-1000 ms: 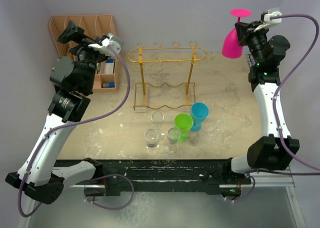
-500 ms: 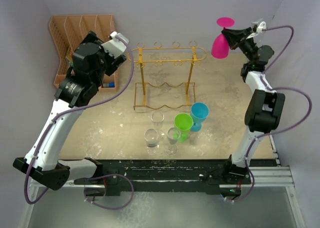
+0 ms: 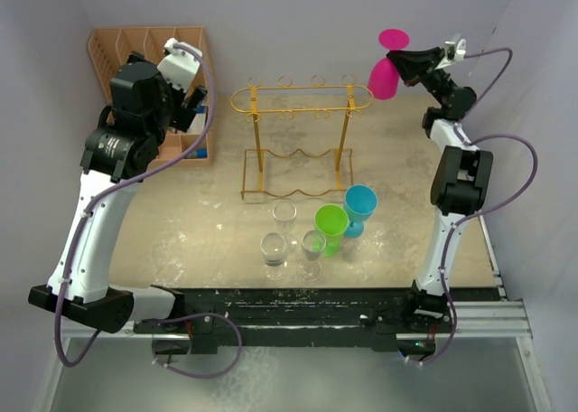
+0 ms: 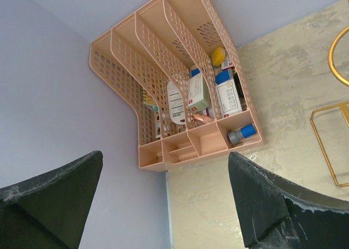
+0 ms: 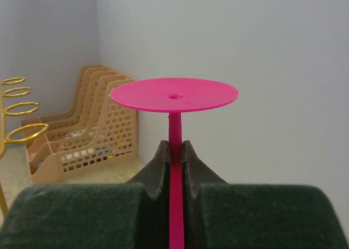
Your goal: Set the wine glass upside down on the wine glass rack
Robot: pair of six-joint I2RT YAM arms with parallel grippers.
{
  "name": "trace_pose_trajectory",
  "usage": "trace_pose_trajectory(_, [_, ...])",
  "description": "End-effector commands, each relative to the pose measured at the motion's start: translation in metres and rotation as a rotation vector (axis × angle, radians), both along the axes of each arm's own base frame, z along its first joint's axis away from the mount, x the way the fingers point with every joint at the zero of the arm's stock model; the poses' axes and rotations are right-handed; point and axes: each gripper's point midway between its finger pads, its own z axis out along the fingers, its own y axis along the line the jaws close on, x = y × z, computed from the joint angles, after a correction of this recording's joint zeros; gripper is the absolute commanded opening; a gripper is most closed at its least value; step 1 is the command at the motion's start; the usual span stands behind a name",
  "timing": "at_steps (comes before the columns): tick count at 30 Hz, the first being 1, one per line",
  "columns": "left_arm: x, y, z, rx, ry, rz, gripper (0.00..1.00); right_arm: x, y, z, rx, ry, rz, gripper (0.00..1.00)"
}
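Observation:
My right gripper is shut on the stem of a pink wine glass and holds it upside down, foot up, in the air just right of the rack's right end. In the right wrist view the fingers clamp the pink stem below the round foot. The golden wire wine glass rack stands at the back middle of the table; its loops show at the left of the right wrist view. My left gripper is open and empty, high near the peach organizer.
A peach slotted file organizer with small bottles and boxes stands at the back left, also in the left wrist view. Three clear glasses, a green glass and a blue glass stand in front of the rack.
My right gripper has carried the pink glass leftward, toward the rack's right end. My left arm has come down near the organizer.

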Motion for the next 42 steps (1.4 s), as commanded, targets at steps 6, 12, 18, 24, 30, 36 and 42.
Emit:
trace_pose_trajectory(6, [-0.004,0.005,0.005,-0.062,-0.012,0.013,0.99,-0.034,0.054,0.018,-0.037,-0.219,0.126,0.00])
trace_pose_trajectory(12, [0.000,0.005,-0.004,-0.037,0.013,0.002,0.99,-0.051,0.065,0.017,-0.008,-0.265,0.176,0.00])
trace_pose_trajectory(18, [0.003,0.003,-0.012,-0.031,0.032,-0.004,0.99,-0.062,0.073,0.021,-0.019,-0.256,0.190,0.00])
trace_pose_trajectory(24, [0.004,0.000,-0.018,-0.035,0.048,-0.015,0.99,-0.074,0.088,0.026,-0.040,-0.274,0.205,0.00])
trace_pose_trajectory(30, [0.004,-0.001,-0.024,-0.034,0.064,-0.023,0.99,-0.085,0.097,0.035,-0.043,-0.300,0.210,0.00])
trace_pose_trajectory(36, [0.003,-0.002,-0.025,-0.035,0.063,-0.025,0.99,-0.091,0.100,0.036,-0.052,-0.301,0.212,0.00])
trace_pose_trajectory(42, [0.004,-0.001,-0.025,-0.034,0.060,-0.021,0.99,-0.093,0.102,0.026,-0.073,-0.283,0.212,0.00])
